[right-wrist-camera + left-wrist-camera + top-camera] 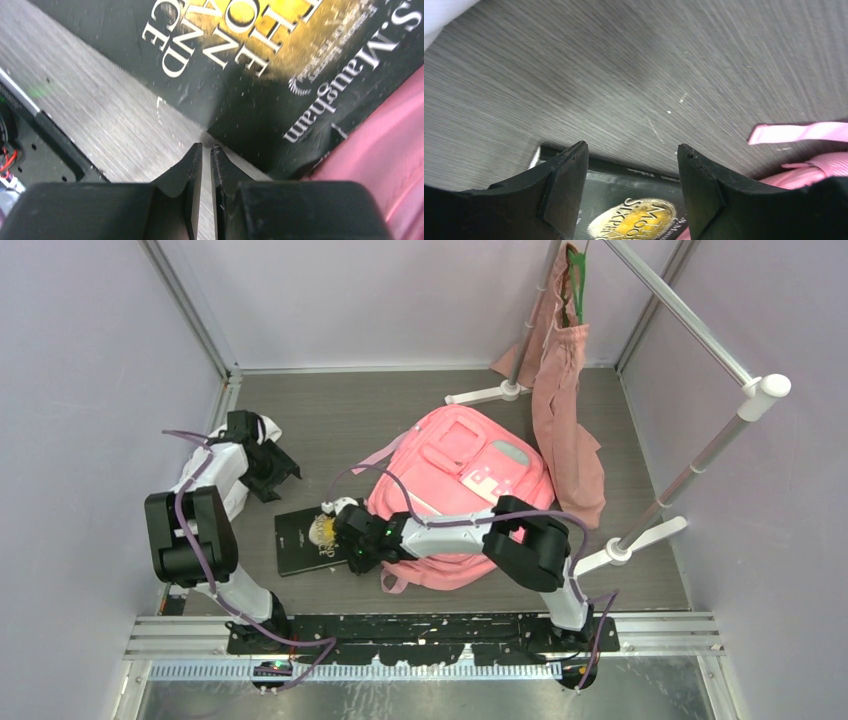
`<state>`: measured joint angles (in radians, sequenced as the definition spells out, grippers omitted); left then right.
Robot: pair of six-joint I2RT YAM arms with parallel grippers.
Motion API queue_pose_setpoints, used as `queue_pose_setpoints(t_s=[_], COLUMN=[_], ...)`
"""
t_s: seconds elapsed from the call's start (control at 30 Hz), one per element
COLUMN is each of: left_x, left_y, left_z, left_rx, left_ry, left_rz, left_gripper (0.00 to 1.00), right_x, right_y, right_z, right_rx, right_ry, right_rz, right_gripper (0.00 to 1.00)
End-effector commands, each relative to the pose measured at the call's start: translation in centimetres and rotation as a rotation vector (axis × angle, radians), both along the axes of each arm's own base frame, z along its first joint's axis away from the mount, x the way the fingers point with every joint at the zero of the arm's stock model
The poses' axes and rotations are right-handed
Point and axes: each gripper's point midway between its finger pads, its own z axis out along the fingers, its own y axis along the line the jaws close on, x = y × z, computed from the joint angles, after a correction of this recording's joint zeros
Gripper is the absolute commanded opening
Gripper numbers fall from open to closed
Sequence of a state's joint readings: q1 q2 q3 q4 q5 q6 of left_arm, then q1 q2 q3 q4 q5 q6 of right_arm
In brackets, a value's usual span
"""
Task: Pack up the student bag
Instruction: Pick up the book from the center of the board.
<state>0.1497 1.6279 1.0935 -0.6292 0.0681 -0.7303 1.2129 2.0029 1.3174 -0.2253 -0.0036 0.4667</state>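
Observation:
The student bag [460, 470], a pink backpack, lies flat at mid-table with its front pocket up; its fabric shows in the left wrist view [819, 170] and the right wrist view [385, 150]. A black book with a gold emblem [303, 540] lies against its left side. My right gripper [352, 540] sits at the book's near right corner [250, 75], and its jaws [206, 147] are shut to a thin slit. Whether they pinch the corner I cannot tell. My left gripper [283, 480] hovers open above the book's far edge [634, 210], fingers apart [633, 150], with nothing between them.
A dusty-pink cloth tote [565, 410] on a green hanger [575, 280] hangs from a white rack [690, 470] at the back right. A white cloth [268, 427] lies behind the left arm. A pink strap [799, 132] trails on the table. The black base rail [50, 145] runs along the near edge.

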Motion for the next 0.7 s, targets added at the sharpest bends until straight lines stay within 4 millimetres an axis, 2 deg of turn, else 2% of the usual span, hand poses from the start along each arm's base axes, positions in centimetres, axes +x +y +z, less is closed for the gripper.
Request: queue_pose_setpoints(t_s=[0.0,0.1,0.2,0.3,0.33,0.43,0.5,0.6,0.67], left_x=[-2.1,-3.6,-5.7,-8.1,-9.0,-11.2,-12.3,-12.5,-11.6], left_y=[2.0,2.5,2.5,2.1,1.8,-0.3,-0.7,0.0,0.5], left_z=[-2.0,-2.6,-3.3,-3.5,-3.5,-2.9,-2.3,-0.4,1.1], left_rx=[0.098,0.098,0.071,0.037,0.028,-0.060,-0.064,-0.012,0.012], left_ry=[0.110,0.149,0.173,0.192,0.196,0.173,0.150,0.083,0.017], left_rz=[0.038,0.061,0.076,0.104,0.112,0.127,0.138,0.149,0.145], left_gripper=[0.67,0.67,0.67,0.66,0.65,0.65,0.65,0.65,0.65], right_x=[3.3,6.0,9.3,12.2,13.0,13.8,13.9,13.1,12.4], right_y=[0.7,0.4,0.5,0.9,1.0,1.3,1.1,1.0,1.3], right_z=[0.4,0.3,1.0,2.0,2.2,3.9,5.3,7.2,8.4], right_rx=[-0.017,-0.031,-0.022,0.023,0.039,0.070,0.074,0.124,0.194], right_ry=[-0.066,-0.076,-0.104,-0.089,-0.078,-0.059,-0.061,-0.017,0.033], right_rz=[-0.057,-0.096,-0.138,-0.164,-0.173,-0.180,-0.200,-0.241,-0.283], right_gripper=[0.17,0.17,0.18,0.26,0.32,0.49,0.56,0.64,0.67])
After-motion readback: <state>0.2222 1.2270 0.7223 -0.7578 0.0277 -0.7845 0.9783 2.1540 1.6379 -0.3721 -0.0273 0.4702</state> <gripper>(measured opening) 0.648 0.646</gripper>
